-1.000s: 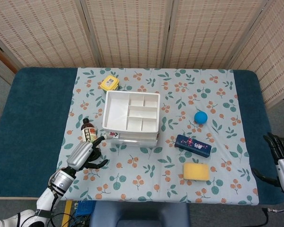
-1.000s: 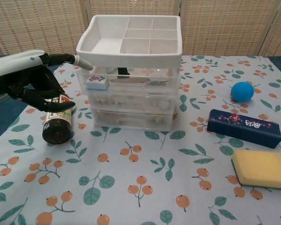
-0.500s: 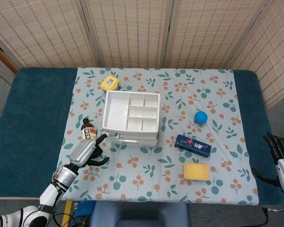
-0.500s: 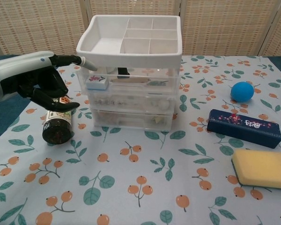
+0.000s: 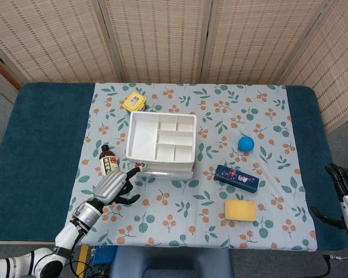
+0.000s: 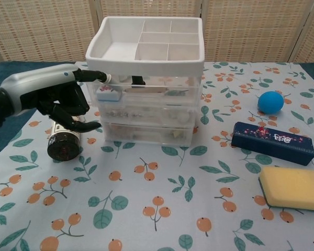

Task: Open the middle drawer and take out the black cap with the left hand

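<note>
Just in front of the clear drawer unit [image 6: 146,112], at its left corner, the left hand [image 6: 63,102] was seen with nothing held: one finger was stretched toward the top drawer's front edge while the others were curled loosely and apart. Whether that fingertip touched the plastic could not be told. The top drawer was seen partly pulled out and the lower two pushed in, the middle drawer [image 6: 146,112] among them, its contents showing only as pale shapes through the wall. The black cap [image 6: 137,80] could not be identified for certain; a small dark item was visible in the top level, behind the front wall. A white divided tray [image 5: 161,136] was set on top of the unit.

A dark bottle [image 6: 63,144] was lying on the floral cloth [image 6: 146,209], just beside the left hand and partly hidden by it. To the right of the unit, well apart, a blue ball [image 6: 270,102], a dark blue box [image 6: 275,143] and a yellow sponge [image 6: 293,187] were placed. A yellow container [image 5: 134,101] was seen behind the unit in the head view.

The right hand [image 5: 347,194] was seen at the table's right edge, off the cloth, holding nothing, fingers apart.
</note>
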